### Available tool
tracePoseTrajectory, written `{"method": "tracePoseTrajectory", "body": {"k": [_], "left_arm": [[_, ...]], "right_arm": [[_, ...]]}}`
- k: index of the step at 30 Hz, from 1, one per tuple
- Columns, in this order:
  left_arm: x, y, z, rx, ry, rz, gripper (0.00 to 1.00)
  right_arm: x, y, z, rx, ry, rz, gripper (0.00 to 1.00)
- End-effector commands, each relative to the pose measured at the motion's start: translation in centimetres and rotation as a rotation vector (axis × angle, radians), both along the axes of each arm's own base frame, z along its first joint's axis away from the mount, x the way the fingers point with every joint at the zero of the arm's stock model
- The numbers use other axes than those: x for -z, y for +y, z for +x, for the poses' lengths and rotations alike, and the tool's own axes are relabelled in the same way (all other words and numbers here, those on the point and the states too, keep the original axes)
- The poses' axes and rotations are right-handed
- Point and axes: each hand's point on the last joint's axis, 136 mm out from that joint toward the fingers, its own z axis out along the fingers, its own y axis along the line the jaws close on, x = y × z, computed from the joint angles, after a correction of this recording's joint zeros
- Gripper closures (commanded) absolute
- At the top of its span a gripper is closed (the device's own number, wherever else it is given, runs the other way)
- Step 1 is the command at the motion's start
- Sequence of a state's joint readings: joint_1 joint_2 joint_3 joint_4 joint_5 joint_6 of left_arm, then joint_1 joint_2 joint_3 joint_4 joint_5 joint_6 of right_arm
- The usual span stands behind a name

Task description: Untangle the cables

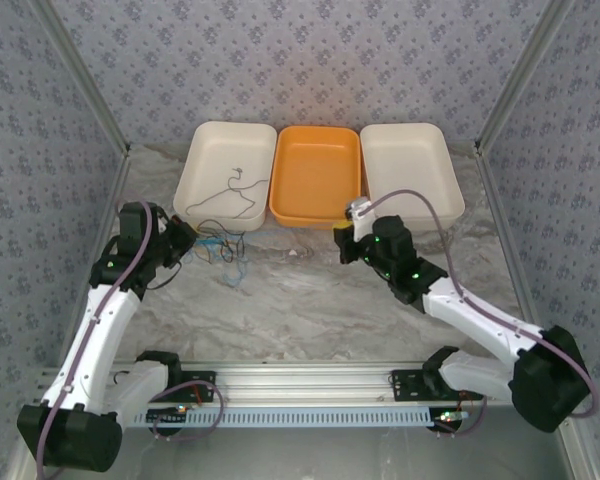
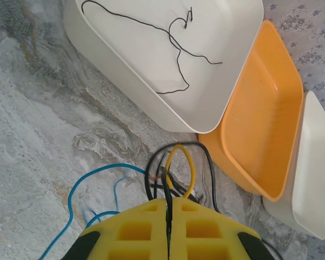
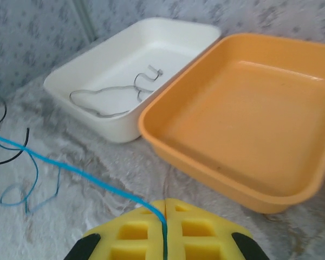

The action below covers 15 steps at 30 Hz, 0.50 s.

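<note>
Blue-green, dark grey and tan-yellow thin flexible cables (image 1: 225, 246), knotted in a loose heap on the marbled grey table top (image 1: 310, 300), left of centre in the overhead view, just below the near rim of the left-hand cream rectangular plastic tray (image 1: 195, 165); one separate dark grey wire (image 2: 179, 54) lies loose inside that tray, apart from the heap; left gripper (image 2: 169, 205), yellow ribbed fingers, clamped on a single dark strand beside the tan-yellow loop (image 2: 180, 162), bottom centre of its wrist view; right gripper (image 3: 165, 211), same yellow fingers, pinched together on a single blue-green strand (image 3: 81, 174) that runs fairly straight up-left toward the heap; orange rectangular plastic tray (image 1: 320, 175), top centre overhead; right-hand cream rectangular plastic tray (image 1: 410, 170), top right.

Hazards, as judged: with one dark strand held on the left, a pull on the blue-green strand may cinch the knot rather than free it; so thin a strand may slip from the pads; the whole heap may drag across the table; the strand may catch the orange tray's near corner.

Markings: no brand, label or writing legible.
</note>
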<state>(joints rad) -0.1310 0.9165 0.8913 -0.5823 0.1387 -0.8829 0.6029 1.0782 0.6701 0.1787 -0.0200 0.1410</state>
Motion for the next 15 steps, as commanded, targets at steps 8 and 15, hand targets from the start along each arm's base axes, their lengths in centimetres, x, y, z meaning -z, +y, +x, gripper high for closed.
{"method": "tracePoseTrajectory", "body": {"k": [8,15], "left_arm": [[2.4,0.8,-0.3,-0.026,0.025,0.027,1.00],[5.2,-0.4,-0.2,0.015,0.073,-0.023,0.98]], "right_arm": [[-6.3,-10.7,-0.1,0.321,-0.037,0.157,1.00],[-7.2,-9.2,-0.6,0.276,-0.034,0.156,1.00]]}}
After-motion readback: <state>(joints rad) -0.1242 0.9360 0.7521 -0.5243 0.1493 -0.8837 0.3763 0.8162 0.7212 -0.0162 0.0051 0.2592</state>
